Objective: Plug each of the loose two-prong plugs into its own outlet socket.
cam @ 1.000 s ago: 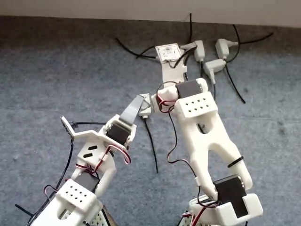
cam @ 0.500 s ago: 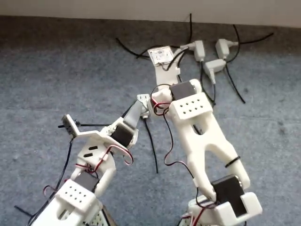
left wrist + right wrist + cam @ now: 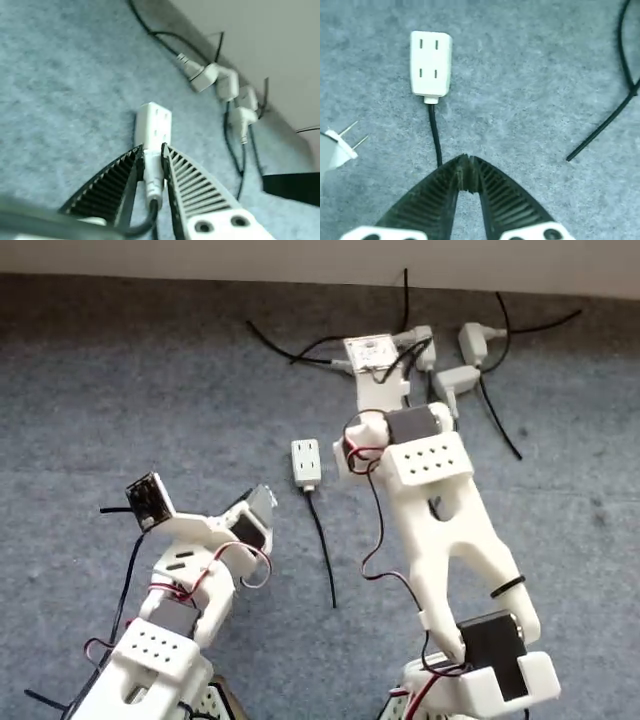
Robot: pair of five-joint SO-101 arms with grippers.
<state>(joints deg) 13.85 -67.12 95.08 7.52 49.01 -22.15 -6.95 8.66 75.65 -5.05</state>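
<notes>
A white outlet block (image 3: pixel 306 463) with two pairs of slots lies flat on the grey carpet, its black cord (image 3: pixel 324 550) trailing toward the arms. My left gripper (image 3: pixel 262 502) sits a short way back from it. In the left wrist view its fingers (image 3: pixel 112 187) stand slightly open around a white plug, with the outlet block (image 3: pixel 154 125) showing past their tips. Three white two-prong plugs (image 3: pixel 455 380) lie loose at the far right, also as plugs (image 3: pixel 227 85). My right gripper (image 3: pixel 466 160) is shut and empty over the cord (image 3: pixel 435 135), just short of the outlet block (image 3: pixel 431 62). One plug's prongs (image 3: pixel 347 135) poke in beside it.
Black cords (image 3: pixel 290 348) loop over the carpet near the far wall (image 3: pixel 200 258). A loose black cord (image 3: pixel 620 85) crosses beside my right gripper. Open carpet (image 3: pixel 120 390) spreads to the far left.
My left gripper kept hold of a white plug and drew back toward its base. The outlet block, partly hidden before, now lies in full view. The right arm shifted slightly sideways.
</notes>
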